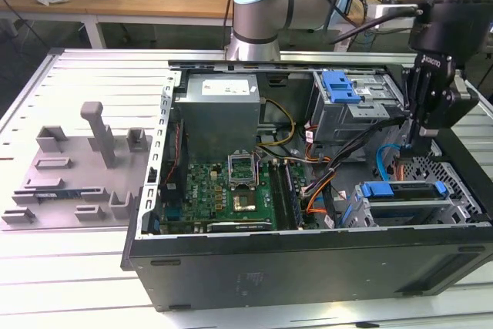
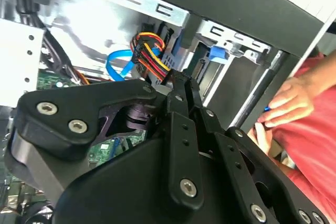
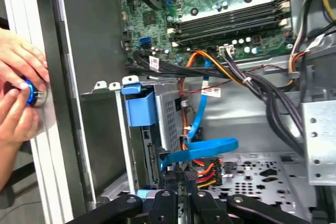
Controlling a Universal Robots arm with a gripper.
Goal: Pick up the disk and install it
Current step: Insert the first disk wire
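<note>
**Jaws closed on something thin, low inside the case**

My gripper (image 1: 410, 138) hangs inside the open computer case (image 1: 308, 267), jaws nearly together and holding something thin. Just under my fingertips (image 3: 173, 195) sits a red, yellow and black cable bundle (image 3: 205, 169), with a blue flat cable (image 3: 202, 150) looped across it. Beside them the perforated case floor (image 3: 262, 177) lies bare. Next comes the drive cage (image 1: 459, 204). The disk (image 1: 402, 199) lies flat in it, its blue bracket along the edge facing me. Outside the case wall a person's hands (image 3: 18, 95) hold something small and blue. Farther in, thick black cables cross to the motherboard (image 1: 223, 190), and a grey metal box (image 1: 219, 113) stands beyond. Outside the case, a grey fixture tray (image 1: 69, 182) rests on the table (image 1: 69, 283).
</note>
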